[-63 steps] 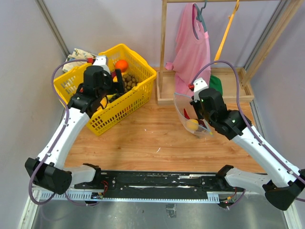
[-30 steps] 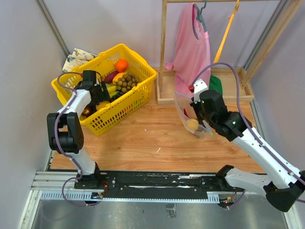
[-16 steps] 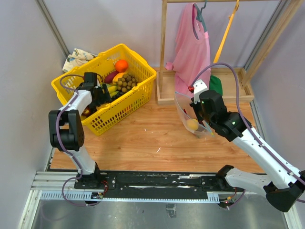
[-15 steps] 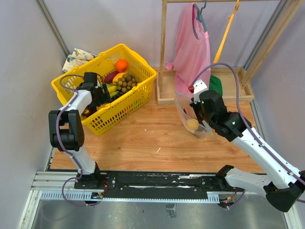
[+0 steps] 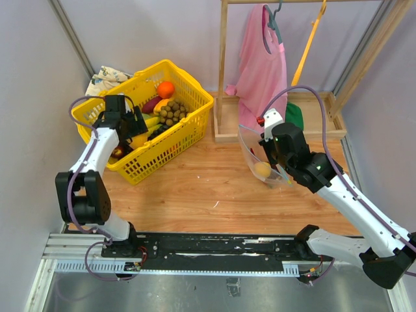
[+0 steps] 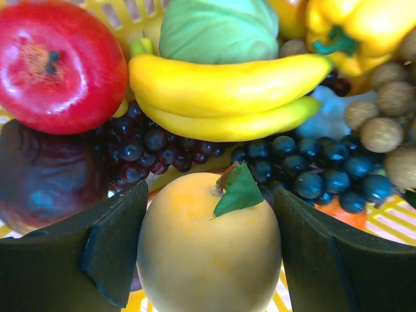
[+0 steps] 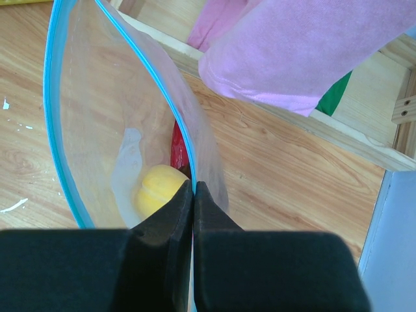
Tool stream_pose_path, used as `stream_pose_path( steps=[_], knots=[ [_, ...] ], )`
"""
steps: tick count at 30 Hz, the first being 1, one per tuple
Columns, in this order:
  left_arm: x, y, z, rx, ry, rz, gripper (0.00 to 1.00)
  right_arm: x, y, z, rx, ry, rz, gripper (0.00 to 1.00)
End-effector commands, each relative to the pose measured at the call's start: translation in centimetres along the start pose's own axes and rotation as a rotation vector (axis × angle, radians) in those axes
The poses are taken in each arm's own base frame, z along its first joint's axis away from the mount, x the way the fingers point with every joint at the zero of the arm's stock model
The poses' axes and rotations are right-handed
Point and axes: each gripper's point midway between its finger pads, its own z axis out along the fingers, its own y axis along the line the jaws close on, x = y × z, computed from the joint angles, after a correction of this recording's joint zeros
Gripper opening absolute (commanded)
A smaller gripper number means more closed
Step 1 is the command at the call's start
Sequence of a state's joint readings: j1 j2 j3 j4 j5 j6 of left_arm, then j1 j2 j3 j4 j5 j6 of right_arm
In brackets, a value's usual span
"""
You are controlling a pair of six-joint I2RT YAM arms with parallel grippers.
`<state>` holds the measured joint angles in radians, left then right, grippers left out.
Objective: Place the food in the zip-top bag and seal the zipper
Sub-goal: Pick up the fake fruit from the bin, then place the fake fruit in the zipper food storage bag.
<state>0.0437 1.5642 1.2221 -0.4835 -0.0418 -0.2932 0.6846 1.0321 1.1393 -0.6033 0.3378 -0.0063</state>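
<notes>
Left gripper [image 6: 208, 224] is closed on a yellow-orange leafed fruit [image 6: 195, 266]. Right gripper [image 7: 194, 192] is clamped tight on the rim of the zip-top bag [image 7: 110, 123].

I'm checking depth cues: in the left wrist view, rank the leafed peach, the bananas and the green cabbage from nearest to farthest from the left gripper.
1. Leafed peach, bottom centre.
2. Bananas, beyond it, mid-frame.
3. Green cabbage, top, behind the bananas.

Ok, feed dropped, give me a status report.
Left gripper gripping pale orange fruit in basket. Right gripper shut on zip-top bag, mouth open, yellow fruit inside. Nothing blocking.
</notes>
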Motion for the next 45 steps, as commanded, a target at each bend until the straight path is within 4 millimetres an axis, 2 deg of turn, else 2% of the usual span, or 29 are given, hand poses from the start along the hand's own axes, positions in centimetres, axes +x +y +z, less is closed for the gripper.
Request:
stream_pose_path(
  steps=[1, 9, 15, 21, 32, 38, 45],
  knots=[
    [-2.3, -0.5, -2.9, 0.038, -0.106, -0.001, 0.49, -0.7, -0.3, -0.5, -0.006, -0.025, 0.022, 0.01],
    [-5.2, -2.9, -8.5, 0.170, -0.273, 0.001, 0.47, -1.2, 0.0, -0.8, -0.026, -0.035, 0.034, 0.01],
    [-6.6, -6.4, -13.3, 0.300, -0.390, 0.055, 0.47, -1.5, 0.3, -0.9, -0.045, -0.041, 0.045, 0.01],
    [-7.1, -10.5, -17.7, 0.463, -0.467, 0.088, 0.47, -1.8, 0.5, -1.0, -0.057, -0.051, 0.052, 0.01],
    [-5.4, -17.7, -23.9, 0.755, -0.519, 0.150, 0.44, -2.2, 1.1, -0.8, -0.085, -0.060, 0.064, 0.01],
    [-3.1, -22.6, -26.9, 0.952, -0.540, 0.179, 0.43, -2.4, 1.2, -0.8, -0.088, -0.065, 0.069, 0.01],
    [-0.3, -26.9, -29.4, 1.129, -0.567, 0.209, 0.42, -2.5, 1.3, -0.8, -0.097, -0.066, 0.074, 0.01]
  ],
)
